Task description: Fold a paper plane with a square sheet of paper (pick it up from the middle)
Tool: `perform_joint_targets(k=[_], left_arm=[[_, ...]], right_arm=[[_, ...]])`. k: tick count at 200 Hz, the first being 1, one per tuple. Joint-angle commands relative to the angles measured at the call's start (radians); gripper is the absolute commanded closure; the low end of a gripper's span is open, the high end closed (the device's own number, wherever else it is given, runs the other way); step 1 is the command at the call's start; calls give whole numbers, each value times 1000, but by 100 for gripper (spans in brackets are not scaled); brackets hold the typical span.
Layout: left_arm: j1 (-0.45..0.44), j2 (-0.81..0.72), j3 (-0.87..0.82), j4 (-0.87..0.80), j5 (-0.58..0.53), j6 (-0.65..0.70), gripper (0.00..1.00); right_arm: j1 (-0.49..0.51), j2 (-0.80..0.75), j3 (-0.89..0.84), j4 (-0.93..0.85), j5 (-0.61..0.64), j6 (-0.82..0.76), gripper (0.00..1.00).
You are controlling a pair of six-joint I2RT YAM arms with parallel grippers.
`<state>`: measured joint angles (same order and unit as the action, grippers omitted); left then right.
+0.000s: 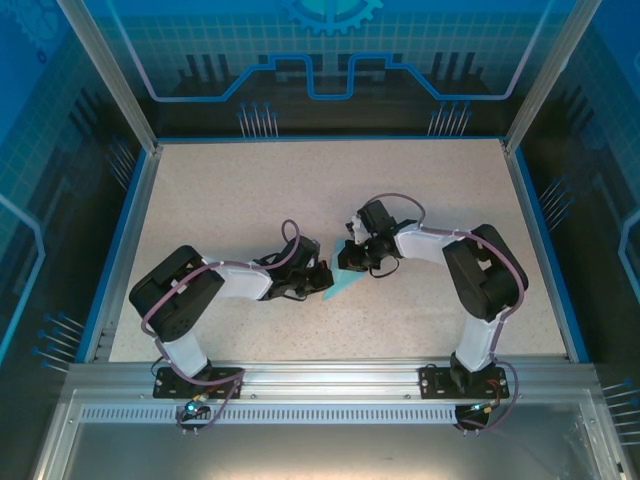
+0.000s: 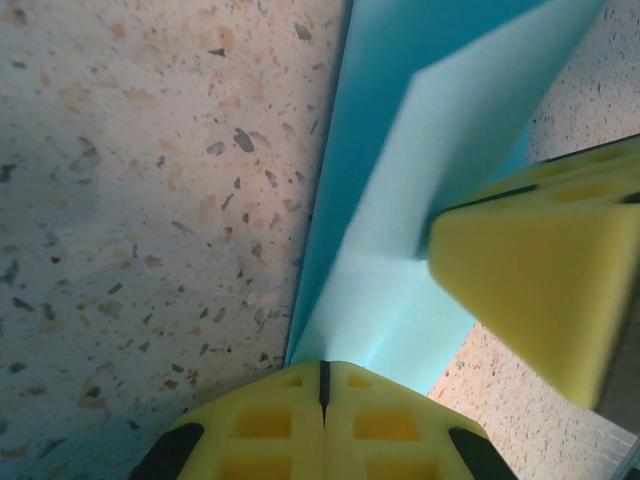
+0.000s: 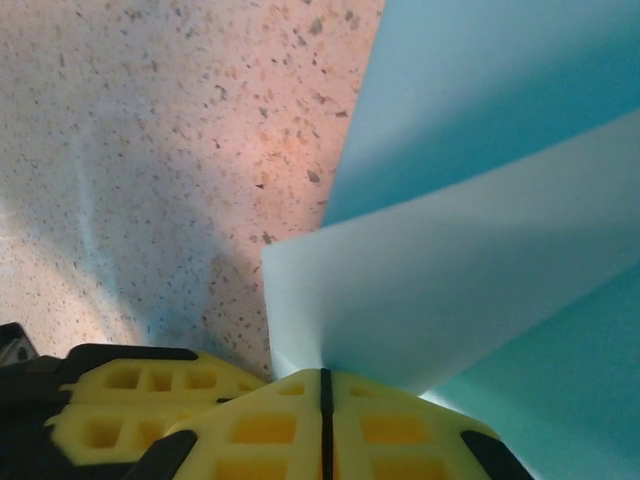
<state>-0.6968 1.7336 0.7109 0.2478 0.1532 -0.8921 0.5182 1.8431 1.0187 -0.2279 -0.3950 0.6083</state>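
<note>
Two closed grippers pinch the part-folded paper: left gripper, right gripper. Folding appears midway; next, align edges and press the crease.

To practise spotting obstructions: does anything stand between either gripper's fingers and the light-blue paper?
Nothing visible does. The left gripper and the right gripper are each shut directly on the partly folded light-blue paper, pinching it at two spots close together, with no object in between.
</note>
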Motion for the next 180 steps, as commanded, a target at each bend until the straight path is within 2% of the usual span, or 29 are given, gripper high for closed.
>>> perform_joint_targets(k=[1,48,104,155,180], left_arm=[[-6,32,-27,-170,-30,1,100],[-6,31,-26,-181,-29,4,100],[-8,34,-20,-182,-26,5,100],[-7,31,-26,-179,-27,7,100],[-8,30,-27,-185,-27,11,100]], right_arm=[[7,32,-3,15,-26,-15,92],[-16,68,18,-25,58,-7,92],[11,-18,-6,-10,-66,-42,91],[22,36,-39,13,-56,-19,93],[18,59,-27,-19,-1,-21,93]])
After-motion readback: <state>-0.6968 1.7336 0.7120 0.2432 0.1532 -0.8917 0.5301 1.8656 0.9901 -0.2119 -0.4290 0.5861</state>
